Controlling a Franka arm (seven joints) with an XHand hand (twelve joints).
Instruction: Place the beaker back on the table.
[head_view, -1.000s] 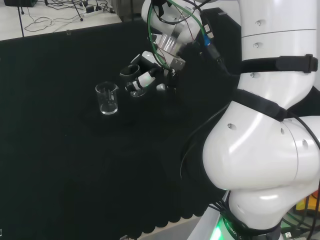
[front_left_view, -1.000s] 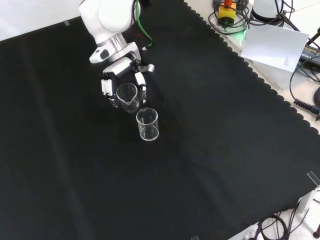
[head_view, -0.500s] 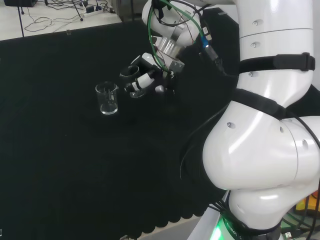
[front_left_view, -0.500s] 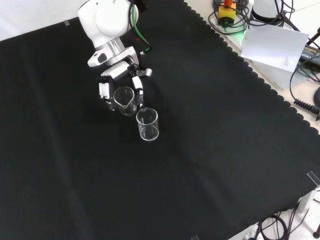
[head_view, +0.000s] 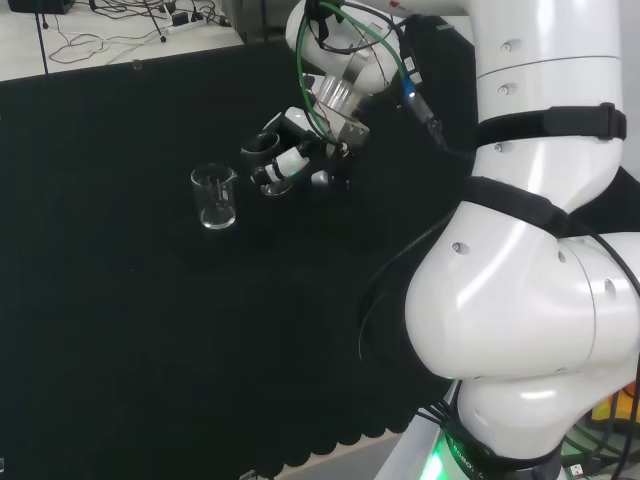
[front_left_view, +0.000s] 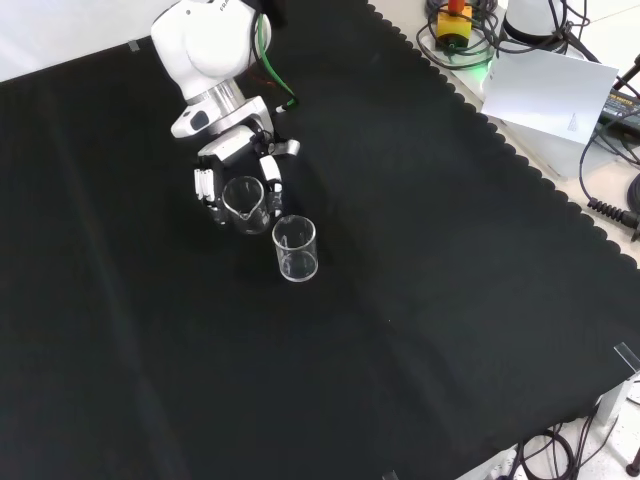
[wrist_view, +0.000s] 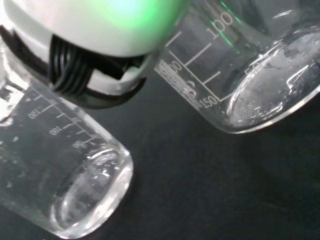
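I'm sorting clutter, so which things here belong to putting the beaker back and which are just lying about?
Belongs to the job:
held beaker
hand curled round it
black cloth it goes onto

Just lying about:
second beaker standing on the cloth
white sheet
cables

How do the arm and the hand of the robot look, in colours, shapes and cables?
The arm is made of big, rounded, glossy white links, with black bands round them in the head view. Green and black cables loop beside the silver wrist. The hand is black and white: white finger segments on black parts. A green light glows at the arm's base.
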